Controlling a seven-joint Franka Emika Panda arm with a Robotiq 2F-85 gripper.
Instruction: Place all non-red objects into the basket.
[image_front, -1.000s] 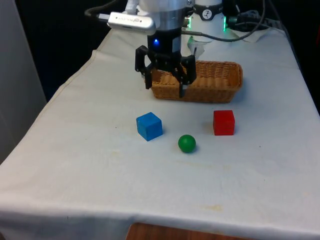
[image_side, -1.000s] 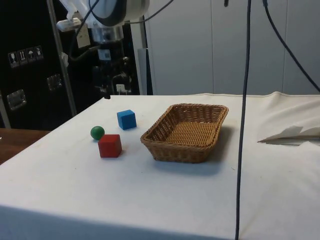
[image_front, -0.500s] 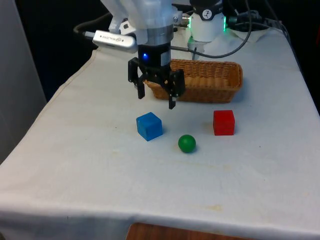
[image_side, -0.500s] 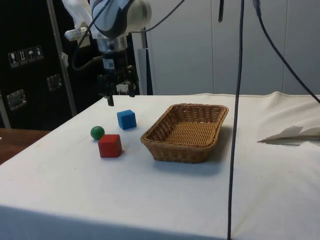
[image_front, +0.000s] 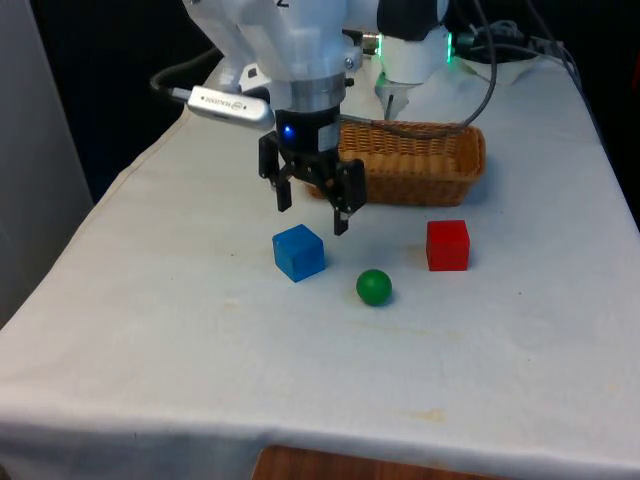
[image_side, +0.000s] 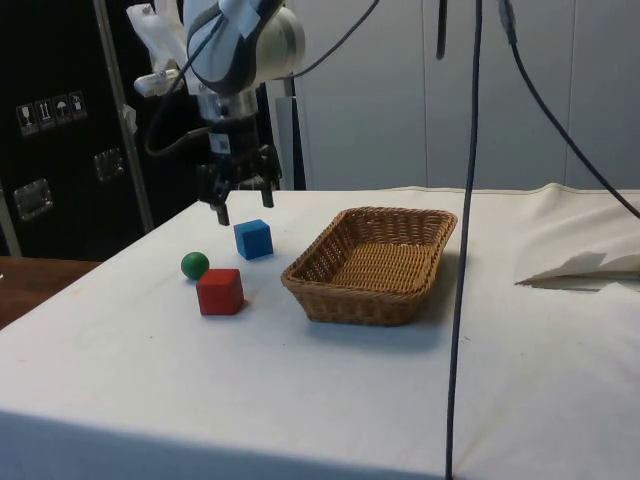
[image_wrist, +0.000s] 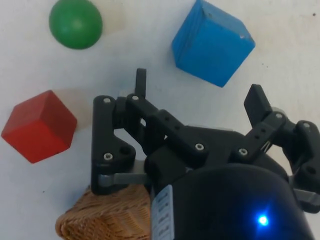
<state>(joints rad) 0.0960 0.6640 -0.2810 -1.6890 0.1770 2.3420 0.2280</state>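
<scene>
Tool (image_front: 312, 218) lower, nearer the blue cube (image_front: 298, 252).

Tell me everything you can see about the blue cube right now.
The blue cube is a solid block of even blue, seemingly painted wood, with slightly worn edges. It sits flat on the white cloth, turned so a corner faces the front camera. Nothing touches it. The green ball lies to its front view's right, the red cube further right, the basket behind. The open gripper hangs above and just behind it, its fingers clear of it.
</scene>
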